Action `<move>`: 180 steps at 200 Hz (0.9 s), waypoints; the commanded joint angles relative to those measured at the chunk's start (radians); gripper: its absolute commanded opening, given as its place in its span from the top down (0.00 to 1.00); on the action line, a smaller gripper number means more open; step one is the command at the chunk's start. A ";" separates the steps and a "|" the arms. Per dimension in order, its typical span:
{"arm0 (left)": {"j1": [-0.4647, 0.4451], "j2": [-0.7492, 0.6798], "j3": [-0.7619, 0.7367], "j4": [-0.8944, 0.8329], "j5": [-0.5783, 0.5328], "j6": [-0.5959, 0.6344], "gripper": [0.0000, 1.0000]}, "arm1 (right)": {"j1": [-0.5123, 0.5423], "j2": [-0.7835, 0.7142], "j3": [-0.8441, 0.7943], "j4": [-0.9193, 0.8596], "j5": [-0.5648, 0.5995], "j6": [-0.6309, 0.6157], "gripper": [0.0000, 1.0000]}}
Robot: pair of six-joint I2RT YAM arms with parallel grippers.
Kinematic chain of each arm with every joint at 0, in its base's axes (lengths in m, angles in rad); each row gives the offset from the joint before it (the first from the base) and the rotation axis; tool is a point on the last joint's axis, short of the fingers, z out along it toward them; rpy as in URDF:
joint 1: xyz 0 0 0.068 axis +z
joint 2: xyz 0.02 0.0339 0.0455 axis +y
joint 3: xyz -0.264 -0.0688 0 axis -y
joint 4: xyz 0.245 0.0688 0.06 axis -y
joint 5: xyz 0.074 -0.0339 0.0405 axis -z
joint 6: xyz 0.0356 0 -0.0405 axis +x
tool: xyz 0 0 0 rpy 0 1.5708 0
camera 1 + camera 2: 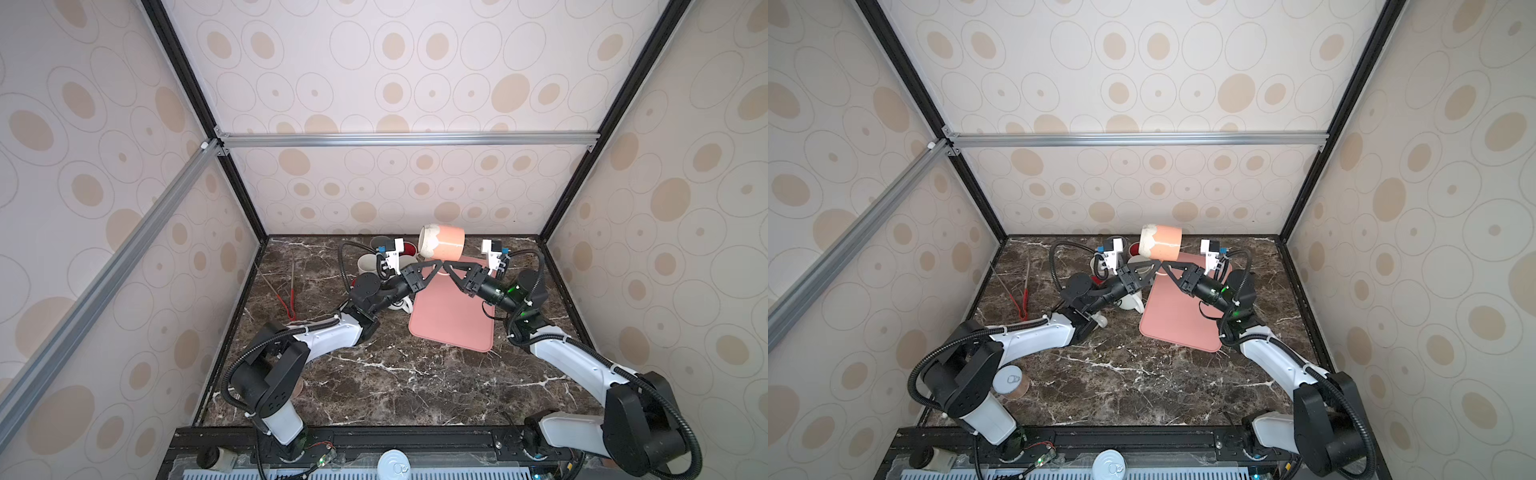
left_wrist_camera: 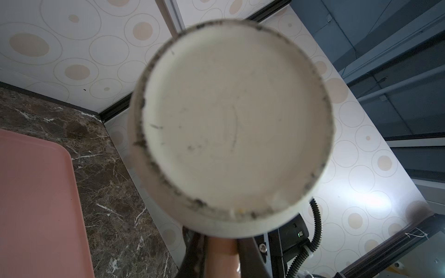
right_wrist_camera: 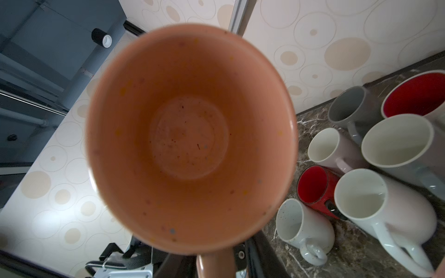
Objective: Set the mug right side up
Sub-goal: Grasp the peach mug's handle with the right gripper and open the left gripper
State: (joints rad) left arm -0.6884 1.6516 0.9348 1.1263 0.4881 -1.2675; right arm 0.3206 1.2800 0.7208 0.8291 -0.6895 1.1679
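While the mug [image 1: 442, 247] hung on its side in the air above the far end of the pink tray [image 1: 453, 328], both top views showed the left jaws and the right jaws meeting tip to tip just beneath it. Its cream base pointed to the left of the view and its mouth to the right, well clear of the bench [image 1: 395, 386]. The handle was hidden there.

From the left wrist we looked straight at the mug's base [image 2: 231, 125], rough and gritty round its ring. The handle [image 2: 222, 255] ran down between the left jaws, which were pressed together on it.

From the right wrist we looked into the mug's open mouth [image 3: 192, 134]. The handle ran between the right jaws, one on each side, but we could not tell whether they pinched it or only flanked it. Other mugs [image 3: 397, 149] stood on the bench beyond.

We judged the mug to be ceramic: stiff, fairly heavy, slick where glazed, and likely to chip on the stone if dropped. The handle looked like the only part narrow enough to grip. Held there, the body's weight sat off to one side and could swing, so a deep hold close to the wall seemed safest.
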 commanded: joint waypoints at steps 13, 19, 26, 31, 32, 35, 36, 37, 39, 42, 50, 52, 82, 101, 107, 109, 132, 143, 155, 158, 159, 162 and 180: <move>0.007 -0.005 0.021 0.176 0.052 -0.020 1.00 | 0.009 0.025 0.029 0.123 -0.026 0.070 0.89; 0.008 -0.008 0.019 0.176 0.054 -0.021 1.00 | 0.011 0.026 0.028 0.130 -0.025 0.071 0.94; 0.008 -0.012 0.015 0.172 0.056 -0.017 1.00 | 0.011 0.026 0.028 0.131 -0.023 0.070 0.99; 0.009 -0.016 0.013 0.167 0.060 -0.015 1.00 | 0.011 0.023 0.027 0.132 -0.020 0.068 1.00; 0.010 -0.017 0.012 0.166 0.062 -0.014 1.00 | 0.011 0.023 0.027 0.131 -0.020 0.068 1.00; 0.011 -0.019 0.010 0.163 0.063 -0.011 1.00 | 0.011 0.021 0.026 0.131 -0.018 0.066 1.00; 0.011 -0.020 0.009 0.161 0.064 -0.011 1.00 | 0.011 0.020 0.025 0.131 -0.016 0.065 1.00; 0.012 -0.021 0.008 0.159 0.065 -0.010 1.00 | 0.011 0.019 0.025 0.131 -0.015 0.065 1.00; 0.012 -0.022 0.007 0.156 0.067 -0.007 0.99 | 0.011 0.018 0.024 0.131 -0.014 0.064 1.00; 0.014 -0.026 0.005 0.151 0.069 -0.004 0.98 | 0.011 0.016 0.023 0.132 -0.011 0.061 1.00; 0.019 -0.034 -0.002 0.133 0.077 0.009 0.93 | 0.014 0.009 0.022 0.128 -0.003 0.054 1.00; 0.021 -0.036 -0.004 0.129 0.081 0.013 0.91 | 0.014 0.007 0.022 0.127 -0.001 0.052 1.00; 0.051 -0.066 -0.059 0.115 0.107 0.030 0.70 | 0.017 -0.036 0.029 0.065 0.024 0.006 1.00; 0.076 -0.099 -0.103 0.101 0.118 0.042 0.62 | 0.016 -0.071 0.038 0.003 0.045 -0.040 1.00; 0.083 -0.111 -0.114 0.088 0.123 0.052 0.60 | 0.015 -0.084 0.040 -0.019 0.052 -0.056 1.00; 0.086 -0.117 -0.118 0.081 0.125 0.055 0.60 | 0.016 -0.089 0.041 -0.030 0.055 -0.063 1.00; 0.113 -0.189 -0.159 -0.018 0.131 0.125 0.55 | 0.016 -0.131 0.065 -0.156 0.083 -0.152 1.00; 0.127 -0.232 -0.175 -0.083 0.129 0.171 0.54 | 0.016 -0.146 0.080 -0.216 0.092 -0.194 1.00; 0.142 -0.282 -0.191 -0.162 0.120 0.225 0.53 | 0.015 -0.158 0.102 -0.292 0.102 -0.247 1.00; 0.146 -0.296 -0.195 -0.186 0.117 0.241 0.53 | 0.017 -0.160 0.109 -0.315 0.100 -0.260 1.00; 0.146 -0.300 -0.196 -0.193 0.116 0.246 0.53 | 0.017 -0.162 0.111 -0.322 0.100 -0.266 1.00; 0.150 -0.315 -0.198 -0.216 0.111 0.261 0.53 | 0.016 -0.163 0.120 -0.344 0.099 -0.281 1.00; 0.173 -0.400 -0.206 -0.378 0.082 0.367 0.52 | 0.022 -0.170 0.166 -0.492 0.096 -0.383 1.00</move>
State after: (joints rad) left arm -0.5442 1.3479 0.7326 0.9577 0.5861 -1.0779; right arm 0.3355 1.1595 0.7902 0.4309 -0.6037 0.9546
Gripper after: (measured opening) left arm 0.476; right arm 0.182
